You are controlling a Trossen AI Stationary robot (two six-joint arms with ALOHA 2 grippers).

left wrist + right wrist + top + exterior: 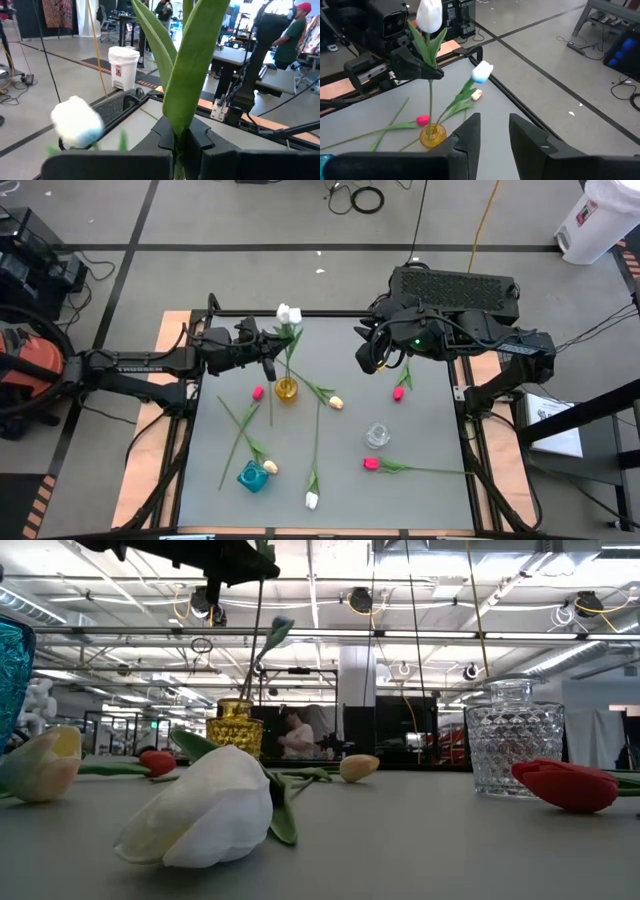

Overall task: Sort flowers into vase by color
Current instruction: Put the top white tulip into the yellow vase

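The left gripper [272, 352] is clamped on the green stem of a white artificial tulip [429, 16], holding it upright with the stem running down into the small amber-yellow glass vase [287, 390], where another white tulip [482, 72] leans. Nearer, a teal glass vase [253, 476] stands by a pale yellow tulip [270, 467]. A clear cut-glass vase [377, 434] sits right of centre, a red-pink tulip [372, 464] just before it. The right gripper [372, 358] hovers just right of centre, toward the back, fingers parted, empty.
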